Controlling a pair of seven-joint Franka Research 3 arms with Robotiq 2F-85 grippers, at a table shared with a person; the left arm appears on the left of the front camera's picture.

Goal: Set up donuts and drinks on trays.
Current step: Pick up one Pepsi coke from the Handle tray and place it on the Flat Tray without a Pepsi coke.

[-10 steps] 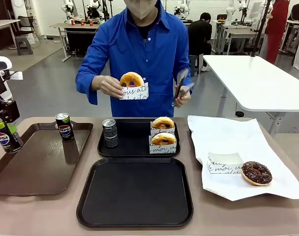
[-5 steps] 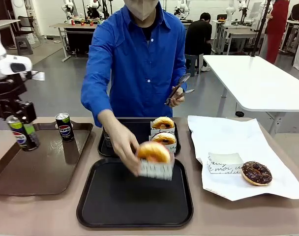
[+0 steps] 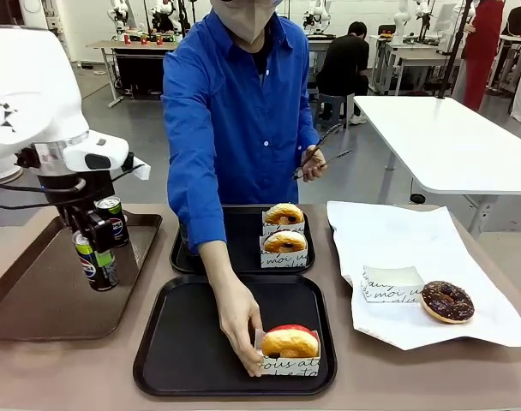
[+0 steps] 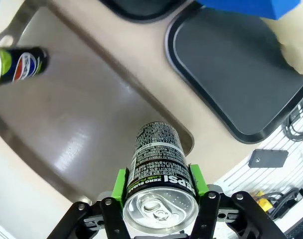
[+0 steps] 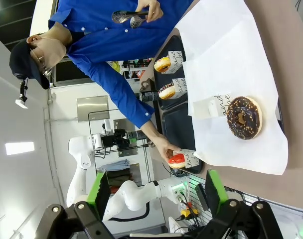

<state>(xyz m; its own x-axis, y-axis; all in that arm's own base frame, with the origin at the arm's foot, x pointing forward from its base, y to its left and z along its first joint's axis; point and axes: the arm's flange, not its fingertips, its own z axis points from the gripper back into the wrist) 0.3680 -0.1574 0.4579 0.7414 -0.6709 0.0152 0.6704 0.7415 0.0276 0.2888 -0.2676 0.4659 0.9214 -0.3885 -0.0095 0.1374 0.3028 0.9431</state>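
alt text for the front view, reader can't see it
A person's hand rests a red-iced donut in a paper holder on the near black tray, while the left gripper holds a drink can over the brown tray.

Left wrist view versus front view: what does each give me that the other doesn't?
Left wrist: the silver top of the drink can, clamped between the left tool's green pads. Front: the red-iced donut the person's hand holds on the near black tray, two donuts on the far tray, a chocolate donut on paper. Both: that can, a second can on the brown tray, the near tray.
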